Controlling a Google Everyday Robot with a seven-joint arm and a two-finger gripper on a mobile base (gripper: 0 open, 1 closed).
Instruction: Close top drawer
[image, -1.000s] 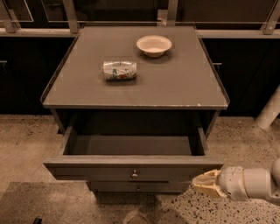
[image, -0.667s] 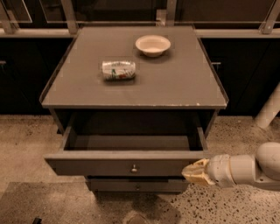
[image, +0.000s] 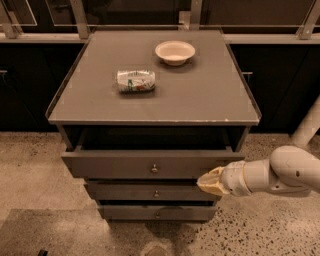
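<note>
Top drawer (image: 115, 164) ajar, jaws at front-right

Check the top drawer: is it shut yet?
Partly open. The top drawer front stands forward of the cabinet top, with a dark gap behind it. The gripper is at its right end.

Top drawer (image: 125, 164) inward (gripper (image: 205, 182) at front)

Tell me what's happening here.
The robot's gripper is at the right end of the top drawer front, set to push it in. The drawer juts out partway from the cabinet, not yet closed. A white bowl and a can sit on the cabinet top.
</note>
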